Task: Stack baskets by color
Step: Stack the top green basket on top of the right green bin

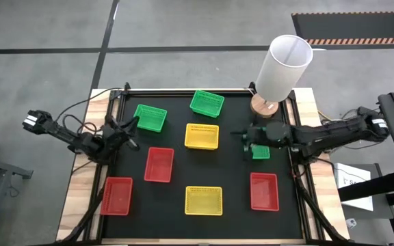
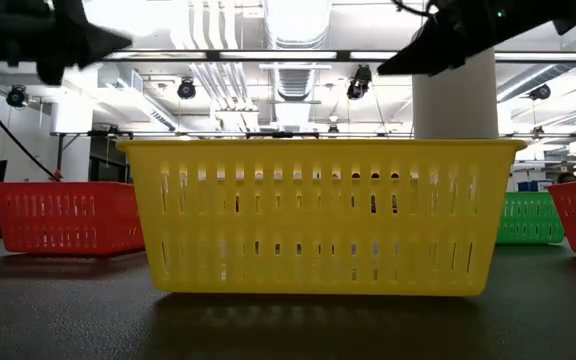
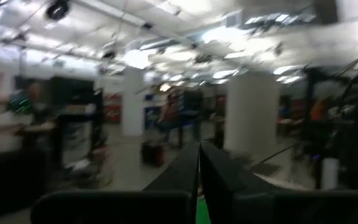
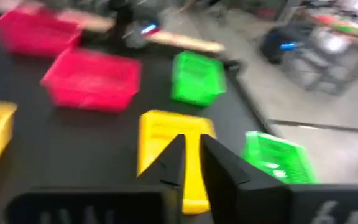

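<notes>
right gripper (image 1: 250, 143), jaws narrowed almost shut and gripping nothing visible, hovers beside a green basket (image 1: 260, 152) at three o'clock; left gripper (image 1: 130, 125) is shut at nine.

No legible text or labels.

We see baskets (image 1: 202, 136) spread apart on the table (image 1: 77, 198), none touching. The tall cylinder (image 1: 282, 68) stands at the far right corner. One basket (image 1: 260, 152) lies just under the right gripper (image 1: 247, 141)
</notes>
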Robot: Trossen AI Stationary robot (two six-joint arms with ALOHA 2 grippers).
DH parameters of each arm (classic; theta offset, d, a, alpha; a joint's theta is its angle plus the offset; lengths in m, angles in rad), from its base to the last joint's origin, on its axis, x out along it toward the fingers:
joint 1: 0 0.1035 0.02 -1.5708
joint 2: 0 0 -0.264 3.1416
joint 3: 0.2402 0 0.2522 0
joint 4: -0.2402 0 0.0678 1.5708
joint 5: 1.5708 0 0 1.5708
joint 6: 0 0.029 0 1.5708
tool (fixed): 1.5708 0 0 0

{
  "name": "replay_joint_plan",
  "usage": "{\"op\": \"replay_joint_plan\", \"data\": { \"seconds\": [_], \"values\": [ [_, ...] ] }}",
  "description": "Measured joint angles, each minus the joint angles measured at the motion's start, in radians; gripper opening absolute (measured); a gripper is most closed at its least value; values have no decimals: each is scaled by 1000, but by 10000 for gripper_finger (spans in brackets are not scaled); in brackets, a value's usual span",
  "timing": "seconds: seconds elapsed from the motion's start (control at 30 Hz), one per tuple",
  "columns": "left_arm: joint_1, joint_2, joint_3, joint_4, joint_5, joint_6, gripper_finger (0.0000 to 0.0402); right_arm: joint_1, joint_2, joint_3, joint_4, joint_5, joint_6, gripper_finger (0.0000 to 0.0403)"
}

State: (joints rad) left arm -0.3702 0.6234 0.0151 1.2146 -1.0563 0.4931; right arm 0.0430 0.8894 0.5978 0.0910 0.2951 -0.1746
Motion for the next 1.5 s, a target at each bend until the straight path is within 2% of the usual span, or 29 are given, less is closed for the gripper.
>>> {"op": "replay_joint_plan", "data": {
  "seconds": [0.03,0.17,0.3,0.37,0.43,0.57,0.67,1.0,1.27,1.5],
  "values": [
    [0,6,-6,-5,-29,-32,0,-23,-32,-8,0,-6,7,18],
    [22,32,-5,-19,-182,-90,0,-93,-156,-38,23,-179,28,9],
    [22,40,-6,-22,-169,-86,0,-106,-247,-63,39,-196,42,8],
    [22,40,-6,-43,-140,-88,0,-105,-274,-96,48,-202,20,8],
    [20,51,-6,-64,-64,-95,0,-100,-299,-149,52,-242,-39,8],
    [11,89,7,-75,269,-118,0,-77,-324,-289,199,-271,-123,8],
    [11,121,65,-67,396,-125,0,-78,-344,-360,383,-269,-107,8],
    [10,262,156,-74,424,-426,0,-78,-386,-455,408,-273,26,8],
    [10,373,179,-73,424,-532,0,-78,-383,-487,420,-270,85,8],
    [10,450,239,-73,423,-592,0,-78,-383,-488,459,-276,66,8]
  ]
}}
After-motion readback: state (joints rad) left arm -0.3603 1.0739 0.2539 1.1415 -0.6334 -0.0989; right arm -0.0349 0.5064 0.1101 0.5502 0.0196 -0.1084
